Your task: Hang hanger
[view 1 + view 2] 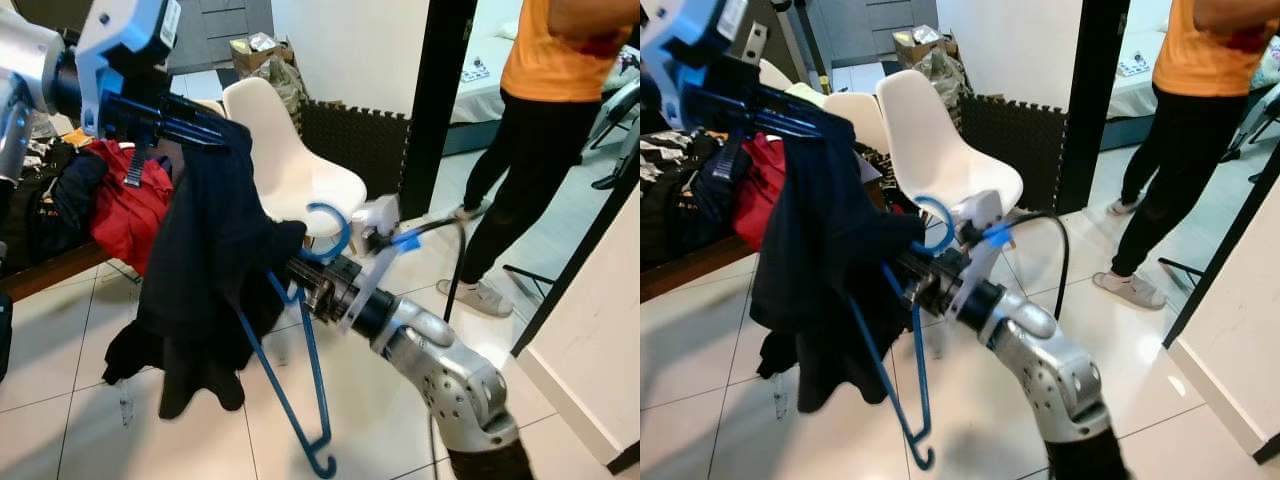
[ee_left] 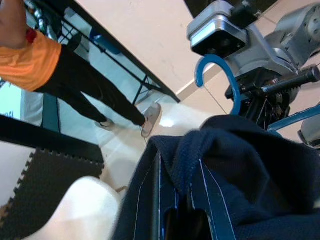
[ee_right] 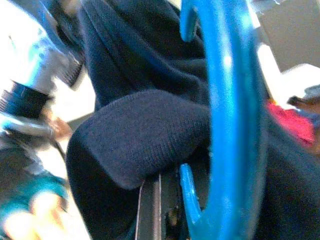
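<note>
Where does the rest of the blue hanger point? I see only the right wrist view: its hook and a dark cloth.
Observer: In the head views the blue hanger slopes down from the right gripper, and its lower end is in the air above the floor tiles.
Operator: What holds the cloth up?
Observer: The dark garment drapes over the left gripper, high on the left.
Operator: Is anybody near?
Observer: Yes, a person in an orange shirt stands by the doorway on the right.
</note>
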`<state>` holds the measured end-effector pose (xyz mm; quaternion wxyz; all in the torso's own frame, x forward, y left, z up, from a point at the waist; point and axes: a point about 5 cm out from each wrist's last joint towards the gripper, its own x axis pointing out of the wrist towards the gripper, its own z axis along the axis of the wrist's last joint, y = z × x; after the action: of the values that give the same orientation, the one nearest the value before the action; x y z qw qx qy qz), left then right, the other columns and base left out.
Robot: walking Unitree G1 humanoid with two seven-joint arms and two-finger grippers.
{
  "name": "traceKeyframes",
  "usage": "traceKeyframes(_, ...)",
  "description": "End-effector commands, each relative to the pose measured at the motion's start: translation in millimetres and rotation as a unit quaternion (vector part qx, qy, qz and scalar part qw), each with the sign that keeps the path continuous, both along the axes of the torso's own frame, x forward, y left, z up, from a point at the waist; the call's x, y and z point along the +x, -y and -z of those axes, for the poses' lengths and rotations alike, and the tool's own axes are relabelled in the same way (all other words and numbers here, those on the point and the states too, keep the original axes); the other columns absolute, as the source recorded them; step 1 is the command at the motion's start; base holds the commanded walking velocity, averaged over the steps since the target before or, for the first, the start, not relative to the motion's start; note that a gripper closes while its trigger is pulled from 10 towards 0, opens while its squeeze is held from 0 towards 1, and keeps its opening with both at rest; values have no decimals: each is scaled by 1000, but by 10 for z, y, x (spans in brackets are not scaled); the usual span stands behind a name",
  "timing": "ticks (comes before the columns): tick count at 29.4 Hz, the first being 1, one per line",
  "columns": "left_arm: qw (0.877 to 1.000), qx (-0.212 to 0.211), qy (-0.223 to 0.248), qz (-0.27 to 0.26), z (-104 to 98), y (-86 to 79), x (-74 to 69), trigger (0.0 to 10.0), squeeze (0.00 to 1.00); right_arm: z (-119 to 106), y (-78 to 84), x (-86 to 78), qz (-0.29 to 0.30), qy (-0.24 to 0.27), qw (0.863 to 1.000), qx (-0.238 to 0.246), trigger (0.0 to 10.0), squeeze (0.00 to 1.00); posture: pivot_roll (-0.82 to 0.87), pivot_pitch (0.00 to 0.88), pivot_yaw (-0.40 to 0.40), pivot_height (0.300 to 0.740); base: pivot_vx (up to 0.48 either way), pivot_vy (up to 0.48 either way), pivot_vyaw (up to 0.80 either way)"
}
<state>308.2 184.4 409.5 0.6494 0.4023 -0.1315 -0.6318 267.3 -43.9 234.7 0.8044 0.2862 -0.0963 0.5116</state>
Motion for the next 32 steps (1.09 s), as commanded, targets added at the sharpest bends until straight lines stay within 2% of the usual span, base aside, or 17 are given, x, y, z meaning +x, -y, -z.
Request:
traceKeyframes(1, 1000, -4, 5, 15, -60, 26, -34, 10000, 0, -162, 14, -50, -30, 27, 997, 63, 10000, 0, 152, 0, 78, 740, 0, 0, 0)
traceKeyframes(3, 1000, -4, 5, 15, -60, 26, -34, 10000, 0, -162, 14, -50, -30, 27, 997, 63, 10000, 0, 152, 0, 78, 740, 0, 0, 0)
traceKeyframes(4, 1000, -9, 6, 16, -88, 30, -41, 10000, 0, -164, 20, -62, -45, 24, 995, 85, 10000, 0, 154, 0, 77, 740, 0, 0, 0)
traceKeyframes(9, 1000, -22, 13, 13, -187, 5, -59, 10000, 0, -64, 17, -42, -44, 12, 996, 80, 10000, 0, 159, 0, 79, 740, 0, 0, 0)
traceKeyframes(10, 999, -40, 22, 8, -298, -36, -74, 10000, 0, 11, 35, -21, -37, 4, 997, 72, 10000, 0, 158, 0, 78, 740, 0, 0, 0)
traceKeyframes(12, 999, -40, 22, 8, -298, -36, -74, 10000, 0, 11, 35, -21, -37, 4, 997, 72, 10000, 0, 158, 0, 78, 740, 0, 0, 0)
traceKeyframes(13, 994, -100, 36, 0, -578, -147, -140, 10000, 0, 89, 134, 14, -23, 1, 998, 66, 10000, 0, 161, 0, 77, 740, 0, 0, 0)
traceKeyframes(14, 994, -100, 36, 0, -578, -147, -140, 10000, 0, 89, 134, 14, -23, 1, 998, 66, 10000, 0, 161, 0, 77, 740, 0, 0, 0)
traceKeyframes(15, 990, -133, 36, 3, -706, -201, -190, 10000, 0, 103, 187, 28, -18, 4, 998, 65, 10000, 0, 163, 0, 78, 740, 0, 0, 0)
traceKeyframes(16, 990, -133, 36, 3, -706, -201, -190, 10000, 0, 103, 187, 28, -18, 4, 998, 65, 10000, 0, 163, 0, 78, 740, 0, 0, 0)
traceKeyframes(19, 984, -175, 26, 14, -841, -275, -266, 10000, 0, 110, 258, 51, -12, 9, 998, 62, 10000, 0, 168, 0, 77, 740, 0, 0, 0)
traceKeyframes(21, 982, -187, 4, 23, -859, -333, -311, 10000, 0, 110, 304, 76, -7, 12, 998, 59, 10000, 0, 169, 0, 78, 740, 0, 0, 0)
traceKeyframes(24, 982, -181, -36, 32, -781, -362, -345, 10000, 0, 94, 334, 74, -13, 17, 998, 67, 10000, 0, 175, 0, 76, 740, 0, 0, 0)
traceKeyframes(27, 982, -181, -43, 32, -766, -368, -344, 10000, 0, 92, 336, 71, -16, 19, 997, 68, 10000, 0, 175, 0, 76, 740, 0, 0, 0)
traceKeyframes(28, 984, -167, -51, 18, -687, -387, -314, 10000, 0, 89, 321, 63, -21, 22, 997, 64, 10000, 0, 175, 0, 76, 740, 0, 0, 0)
traceKeyframes(30, 987, -148, -66, -3, -540, -413, -250, 10000, 0, 137, 232, 72, -17, 28, 999, 11, 10000, 0, 175, 0, 76, 740, 0, 0, 0)
traceKeyframes(32, 987, -145, -70, -7, -508, -418, -234, 10000, 0, 153, 210, 74, -16, 31, 999, -4, 10000, 0, 175, 0, 76, 740, 0, 0, 0)
